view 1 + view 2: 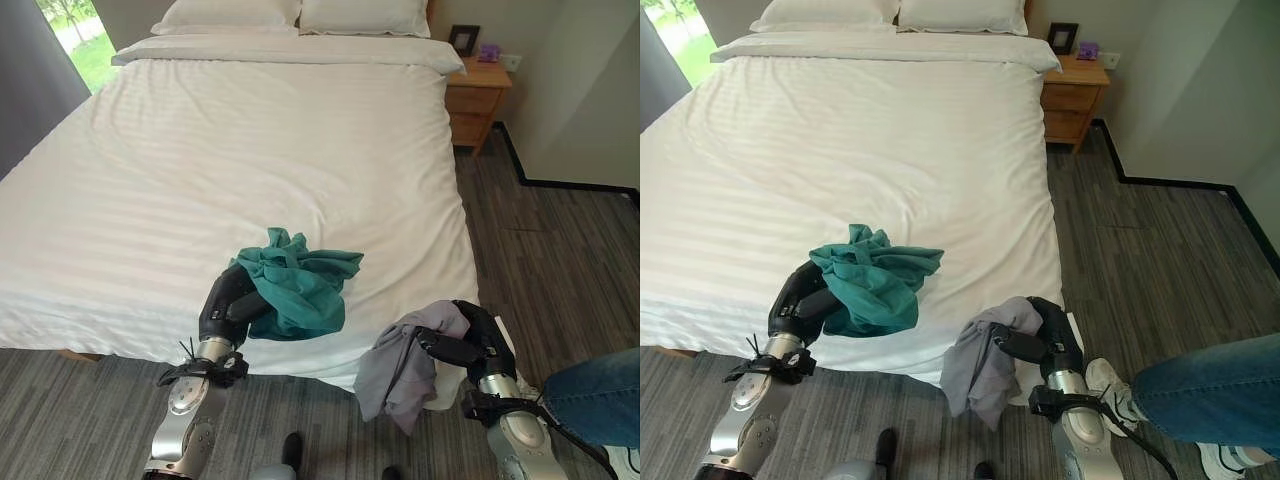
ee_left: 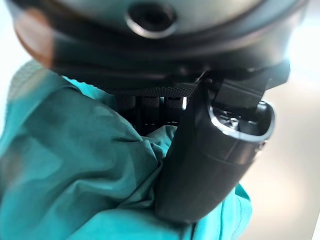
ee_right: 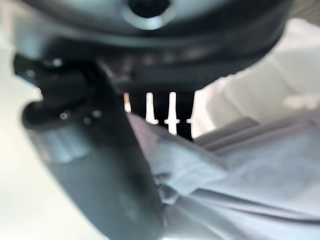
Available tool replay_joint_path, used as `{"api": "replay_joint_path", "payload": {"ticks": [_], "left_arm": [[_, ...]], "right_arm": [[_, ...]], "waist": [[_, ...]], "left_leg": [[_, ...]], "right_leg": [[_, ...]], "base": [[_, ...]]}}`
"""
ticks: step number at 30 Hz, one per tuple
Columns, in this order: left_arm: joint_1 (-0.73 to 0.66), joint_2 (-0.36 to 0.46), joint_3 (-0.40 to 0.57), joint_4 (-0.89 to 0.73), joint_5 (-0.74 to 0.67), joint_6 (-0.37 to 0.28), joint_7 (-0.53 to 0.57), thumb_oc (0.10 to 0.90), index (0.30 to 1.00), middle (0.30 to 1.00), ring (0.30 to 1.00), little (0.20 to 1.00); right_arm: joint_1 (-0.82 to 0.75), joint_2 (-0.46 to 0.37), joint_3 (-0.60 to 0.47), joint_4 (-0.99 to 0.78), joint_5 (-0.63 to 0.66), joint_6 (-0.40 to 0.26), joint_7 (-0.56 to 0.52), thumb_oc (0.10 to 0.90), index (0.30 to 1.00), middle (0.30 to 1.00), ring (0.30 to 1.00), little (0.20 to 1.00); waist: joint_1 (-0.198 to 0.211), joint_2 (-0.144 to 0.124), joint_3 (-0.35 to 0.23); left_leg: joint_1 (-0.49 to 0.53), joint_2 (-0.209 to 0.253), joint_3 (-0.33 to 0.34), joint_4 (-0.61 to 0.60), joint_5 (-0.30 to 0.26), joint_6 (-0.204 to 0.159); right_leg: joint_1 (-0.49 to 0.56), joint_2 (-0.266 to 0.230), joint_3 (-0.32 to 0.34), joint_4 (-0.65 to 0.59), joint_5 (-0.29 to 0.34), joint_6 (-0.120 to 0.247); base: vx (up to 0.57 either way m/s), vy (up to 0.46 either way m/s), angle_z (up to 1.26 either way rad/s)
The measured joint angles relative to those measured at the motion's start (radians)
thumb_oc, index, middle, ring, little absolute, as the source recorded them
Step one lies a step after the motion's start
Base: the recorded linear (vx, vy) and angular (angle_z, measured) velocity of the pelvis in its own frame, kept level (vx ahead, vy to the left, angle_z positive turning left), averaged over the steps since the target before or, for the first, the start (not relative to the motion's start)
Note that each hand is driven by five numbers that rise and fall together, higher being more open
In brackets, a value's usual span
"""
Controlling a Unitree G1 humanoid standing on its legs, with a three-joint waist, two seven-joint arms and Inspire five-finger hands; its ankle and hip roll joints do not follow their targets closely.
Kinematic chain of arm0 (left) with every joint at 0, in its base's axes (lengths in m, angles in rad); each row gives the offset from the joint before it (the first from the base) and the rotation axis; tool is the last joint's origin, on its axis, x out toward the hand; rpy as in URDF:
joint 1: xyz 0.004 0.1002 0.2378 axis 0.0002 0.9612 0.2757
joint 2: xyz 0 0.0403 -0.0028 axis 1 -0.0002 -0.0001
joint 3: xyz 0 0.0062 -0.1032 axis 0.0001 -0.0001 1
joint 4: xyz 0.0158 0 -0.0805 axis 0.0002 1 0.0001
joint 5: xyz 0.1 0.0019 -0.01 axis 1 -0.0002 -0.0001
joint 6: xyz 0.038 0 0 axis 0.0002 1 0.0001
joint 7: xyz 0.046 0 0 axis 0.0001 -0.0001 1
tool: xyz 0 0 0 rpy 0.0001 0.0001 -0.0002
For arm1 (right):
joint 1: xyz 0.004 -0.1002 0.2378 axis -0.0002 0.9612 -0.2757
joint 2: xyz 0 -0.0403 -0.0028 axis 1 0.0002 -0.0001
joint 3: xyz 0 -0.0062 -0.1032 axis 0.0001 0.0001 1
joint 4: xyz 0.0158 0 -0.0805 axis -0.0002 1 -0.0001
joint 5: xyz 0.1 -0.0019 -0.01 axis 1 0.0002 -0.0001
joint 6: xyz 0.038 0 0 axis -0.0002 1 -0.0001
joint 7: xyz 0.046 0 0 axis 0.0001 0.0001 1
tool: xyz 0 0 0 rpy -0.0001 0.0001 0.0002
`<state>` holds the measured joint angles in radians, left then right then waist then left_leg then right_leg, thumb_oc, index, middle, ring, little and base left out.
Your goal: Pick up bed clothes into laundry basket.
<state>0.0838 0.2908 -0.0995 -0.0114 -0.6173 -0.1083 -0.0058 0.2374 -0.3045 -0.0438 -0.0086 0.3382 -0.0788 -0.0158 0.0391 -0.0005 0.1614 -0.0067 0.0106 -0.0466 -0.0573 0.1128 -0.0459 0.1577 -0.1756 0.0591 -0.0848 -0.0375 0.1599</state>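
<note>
Over bed [image 1: 250, 150] edge, left hand [image 1: 232, 300] fingers curl round teal garment [image 1: 298, 282] — right hand [image 1: 470, 345], off bed's corner, pinches grey garment [image 1: 400, 375] w/ thumb, cloth dangling.

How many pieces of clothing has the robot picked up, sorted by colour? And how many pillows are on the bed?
Teal garment, held in the left hand: 1
Grey garment, held in the right hand: 1
White pillows at the head of the bed: 2
Total: 4
</note>
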Motion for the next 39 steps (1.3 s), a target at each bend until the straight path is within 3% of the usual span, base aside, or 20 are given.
{"api": "replay_joint_path", "payload": {"ticks": [5,9,12,13,14,15,17,18,19,20,21,22,24,26,27,28,30,31,36,39], "left_arm": [[-0.002,0.06,0.0,0.0,0.03,0.0,0.019,0.4,0.3,0.3,0.3,0.3],[-0.043,0.132,-0.018,0.004,0.032,-0.003,0.055,0.4,0.3,0.3,0.3,0.3],[-0.143,0.185,-0.062,0.018,0.028,-0.009,0.07,0.4,0.3,0.3,0.3,0.3],[-0.179,0.19,-0.041,0.043,0.014,-0.035,0.09,0.4,0.3,0.3,0.3,0.3],[-0.209,0.183,-0.049,0.071,0.007,-0.035,0.091,0.4,0.3,0.3,0.3,0.3],[-0.231,0.157,-0.053,0.09,-0.008,-0.037,0.093,0.4,0.3,0.3,0.3,0.3],[-0.241,0.131,-0.058,0.087,-0.011,-0.039,0.099,0.4,0.3,0.3,0.3,0.3],[-0.226,0.125,-0.044,0.086,-0.012,-0.041,0.099,0.4,0.3,0.3,0.3,0.3],[-0.214,0.129,-0.041,0.086,-0.018,-0.043,0.102,0.4,0.3,0.3,0.3,0.3],[-0.169,0.118,-0.002,0.069,-0.028,-0.053,0.102,0.4,0.3,0.3,0.3,0.3],[-0.099,0.079,0.073,0.032,-0.034,-0.072,0.108,0.4,0.3,0.3,0.3,0.3],[-0.082,0.061,0.092,0.033,-0.04,-0.072,0.108,0.4,0.3,0.3,0.3,0.3],[-0.084,0.045,0.084,0.053,-0.046,-0.056,0.101,0.4,0.3,0.3,0.3,0.3],[-0.042,0.051,0.09,0.052,-0.046,-0.055,0.101,0.4,0.3,0.3,0.3,0.3],[0.005,0.05,0.109,0.042,-0.043,-0.06,0.097,0.4,0.3,0.3,0.3,0.3],[0.039,0.046,0.117,0.046,-0.039,-0.061,0.097,0.4,0.3,0.3,0.3,0.3],[0.079,-0.002,0.124,0.058,-0.032,-0.061,0.095,0.4,0.3,0.3,0.3,0.3],[0.101,-0.019,0.124,0.059,-0.028,-0.061,0.085,0.4,0.3,0.3,0.3,0.3],[0.091,-0.012,0.123,0.048,-0.027,-0.054,0.061,0.4,0.3,0.3,0.3,0.3],[0.08,0.004,0.145,0.043,-0.012,-0.055,0.068,0.4,0.3,0.3,0.3,0.3]], "right_arm": [[-0.046,-0.015,0.021,-0.001,0.0,0.0,-0.001,0.4,0.3,0.3,0.3,0.3],[-0.038,-0.003,0.027,-0.022,-0.001,-0.003,0.007,0.4,0.3,0.3,0.3,0.3],[-0.046,0.02,0.007,-0.023,0.0,-0.007,-0.011,0.4,0.3,0.3,0.3,0.3],[-0.078,0.062,0.009,-0.019,0.003,-0.009,-0.025,0.4,0.3,0.3,0.3,0.3],[-0.066,0.069,0.005,-0.019,0.009,-0.016,-0.032,0.4,0.3,0.3,0.3,0.3],[-0.06,0.066,-0.013,-0.013,0.022,-0.02,-0.039,0.4,0.3,0.3,0.3,0.3],[-0.04,0.059,-0.041,-0.015,0.034,-0.024,-0.053,0.4,0.3,0.3,0.3,0.3],[-0.034,0.061,-0.034,-0.004,0.034,-0.028,-0.059,0.4,0.3,0.3,0.3,0.3],[-0.017,0.06,-0.027,-0.006,0.035,-0.03,-0.06,0.4,0.3,0.3,0.3,0.3],[-0.04,0.056,-0.007,0.005,0.035,-0.034,-0.064,0.4,0.3,0.3,0.3,0.3],[-0.066,0.053,0.027,0.017,0.037,-0.036,-0.063,0.4,0.3,0.3,0.3,0.3],[-0.064,0.054,0.029,0.002,0.043,-0.04,-0.068,0.4,0.3,0.3,0.3,0.3],[-0.062,0.036,0.003,0.006,0.062,-0.044,-0.08,0.4,0.3,0.3,0.3,0.3],[-0.081,0.006,0.018,0.007,0.072,-0.041,-0.078,0.4,0.3,0.3,0.3,0.3],[-0.126,-0.037,0.062,0.02,0.072,-0.041,-0.076,0.4,0.3,0.3,0.3,0.3],[-0.158,-0.075,0.091,0.026,0.071,-0.043,-0.063,0.4,0.3,0.3,0.3,0.3],[-0.176,-0.099,0.085,0.035,0.072,-0.051,-0.044,0.4,0.3,0.3,0.3,0.3],[-0.173,-0.106,0.083,0.035,0.072,-0.051,-0.04,0.4,0.3,0.3,0.3,0.3],[-0.123,-0.061,0.034,0.04,0.06,-0.054,-0.022,0.4,0.3,0.3,0.3,0.3],[-0.123,-0.033,0.066,0.04,0.06,-0.053,-0.011,0.4,0.3,0.3,0.3,0.3]], "waist": [[0.0,-0.001,-0.011],[-0.094,-0.039,-0.014],[-0.179,-0.071,-0.009],[-0.173,-0.065,0.008],[-0.181,-0.056,0.015],[-0.189,-0.054,0.021],[-0.193,-0.047,0.029],[-0.177,-0.051,0.029],[-0.161,-0.071,0.016],[-0.135,-0.073,0.017],[-0.103,-0.075,0.013],[-0.104,-0.084,0.01],[-0.118,-0.068,0.018],[-0.099,-0.092,0.031],[-0.062,-0.118,0.044],[-0.017,-0.125,0.049],[-0.015,-0.115,0.054],[-0.004,-0.107,0.052],[-0.055,-0.102,0.045],[-0.052,-0.065,0.045]], "left_leg": [[-0.007,0.01,0.069,0.003,-0.011,0.003],[-0.018,0.009,0.22,0.035,-0.046,0.023],[-0.033,0.014,0.372,0.039,-0.065,0.034],[-0.028,0.081,0.496,0.068,-0.085,0.039],[-0.019,0.103,0.535,0.076,-0.091,0.045],[0.018,0.124,0.596,0.073,-0.099,0.046],[0.067,0.163,0.683,0.097,-0.12,0.031],[0.1,0.185,0.728,0.113,-0.13,0.019],[0.131,0.193,0.745,0.127,-0.134,0.013],[0.144,0.23,0.767,0.188,-0.145,0.014],[0.137,0.292,0.784,0.284,-0.137,0.011],[0.116,0.331,0.786,0.339,-0.164,-0.027],[0.076,0.398,0.772,0.331,-0.186,-0.104],[0.039,0.376,0.607,0.338,-0.196,-0.119],[0.037,0.27,0.319,0.304,-0.225,-0.106],[0.042,0.194,0.148,0.278,-0.237,-0.11],[-0.034,0.149,-0.022,0.277,-0.217,-0.117],[-0.061,0.131,-0.073,0.268,-0.144,-0.101],[-0.033,0.077,-0.047,0.124,-0.104,-0.052],[0.002,0.036,-0.041,0.09,-0.097,-0.029]], "right_leg": [[-0.066,0.002,0.084,0.028,-0.001,-0.002],[-0.179,-0.004,0.248,0.082,0.007,0.023],[-0.289,0.012,0.326,0.077,0.093,0.038],[-0.35,0.058,0.159,0.085,0.177,-0.011],[-0.36,0.046,-0.022,0.113,0.136,-0.071],[-0.368,-0.004,-0.222,0.232,0.101,-0.08],[-0.328,-0.07,-0.343,0.339,0.052,-0.071],[-0.311,-0.115,-0.426,0.421,0.029,-0.101],[-0.274,-0.119,-0.434,0.402,0.041,-0.099],[-0.298,-0.093,-0.564,0.407,0.02,-0.131],[-0.319,-0.037,-0.565,0.361,0.036,-0.186],[-0.294,0.001,-0.5,0.272,0.029,-0.175],[-0.273,0.073,-0.431,0.205,0.034,-0.17],[-0.251,0.119,-0.297,0.186,0.04,-0.187],[-0.241,0.122,-0.2,0.175,0.058,-0.181],[-0.237,0.135,-0.105,0.168,0.066,-0.179],[-0.211,0.158,-0.028,0.168,0.063,-0.171],[-0.203,0.167,0.003,0.172,0.055,-0.155],[-0.189,0.09,-0.026,0.136,0.048,-0.079],[-0.168,0.051,-0.025,0.119,0.053,-0.055]], "base": [[-0.05,0.066,-0.43],[-0.11,0.149,-1.08],[-0.11,0.075,-1.82],[-0.09,0.048,-2.23],[-0.13,0.085,-2.68],[-0.18,0.086,-1.82],[-0.16,0.075,-1.64],[-0.18,-0.111,-1.72],[-0.23,-0.374,-2.07],[-0.22,-0.4,-2.98],[0.02,-0.478,-2.74],[0.15,-0.306,-2.24],[0.17,-0.217,-1.2],[0.06,-0.112,-1.91],[0.08,-0.152,-2.79],[0.06,-0.138,-2.71],[0.1,-0.059,-1.85],[0.14,0.022,-1.16],[0.09,0.146,0.09],[0.02,0.157,0.06]]}}
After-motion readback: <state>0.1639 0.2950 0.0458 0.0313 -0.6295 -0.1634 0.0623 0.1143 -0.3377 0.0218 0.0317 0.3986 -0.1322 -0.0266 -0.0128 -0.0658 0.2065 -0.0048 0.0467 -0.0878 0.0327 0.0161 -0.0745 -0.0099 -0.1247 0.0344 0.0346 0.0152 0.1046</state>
